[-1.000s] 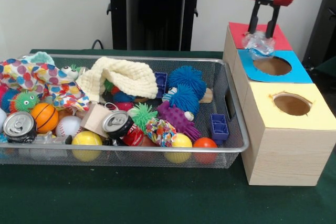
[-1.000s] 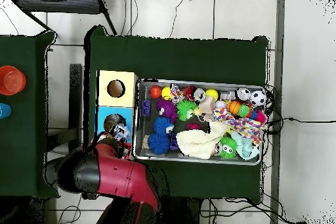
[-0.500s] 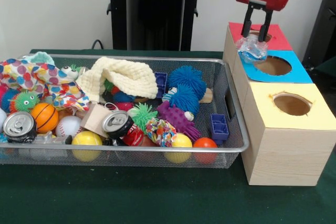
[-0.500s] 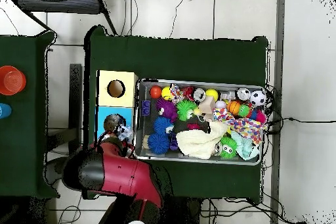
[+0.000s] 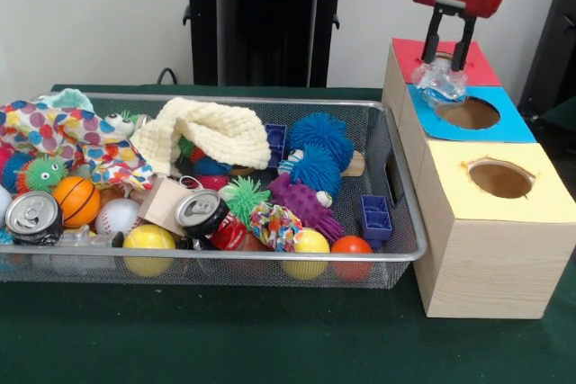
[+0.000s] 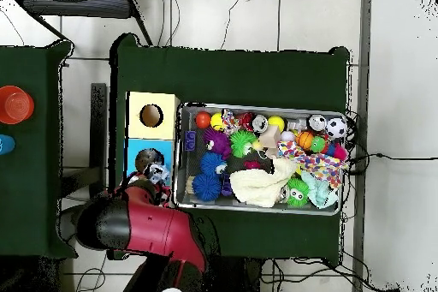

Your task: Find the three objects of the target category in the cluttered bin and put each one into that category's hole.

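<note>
The red and black arm [image 6: 137, 229] reaches over the row of boxes [image 5: 490, 222], its gripper [image 5: 447, 58] pointing straight down and clenched on a crumpled clear plastic piece [image 5: 440, 81] at the seam between the red top and the blue top [image 5: 468, 114]. The wire bin [image 5: 400, 249] sits just beside the boxes. Only the front view shows the grasp; overhead, the arm hides the red top

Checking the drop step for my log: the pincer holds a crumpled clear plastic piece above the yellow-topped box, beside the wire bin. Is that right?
Not quite. The pincer does hold the crumpled clear plastic piece, and the wire bin is beside the boxes, but in the front view the piece hangs at the edge between the red-topped box and the blue-topped box, not above the yellow-topped box.
</note>
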### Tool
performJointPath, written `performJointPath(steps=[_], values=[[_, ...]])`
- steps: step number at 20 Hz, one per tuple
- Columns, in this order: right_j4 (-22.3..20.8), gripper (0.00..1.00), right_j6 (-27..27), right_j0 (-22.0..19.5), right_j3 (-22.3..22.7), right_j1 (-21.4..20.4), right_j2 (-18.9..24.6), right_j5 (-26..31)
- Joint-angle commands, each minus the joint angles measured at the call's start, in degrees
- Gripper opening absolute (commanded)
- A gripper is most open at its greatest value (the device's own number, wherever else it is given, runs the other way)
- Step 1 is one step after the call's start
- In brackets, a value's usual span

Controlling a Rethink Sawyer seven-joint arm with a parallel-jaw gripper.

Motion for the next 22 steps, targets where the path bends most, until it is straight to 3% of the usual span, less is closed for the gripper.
performJointPath(steps=[1,22], values=[[2.5,0.0,12.3,-0.1,-3.6,1.9,2.2,-1.0],[4.2,0.0,14.3,2.5,-5.4,3.4,1.7,0.6]])
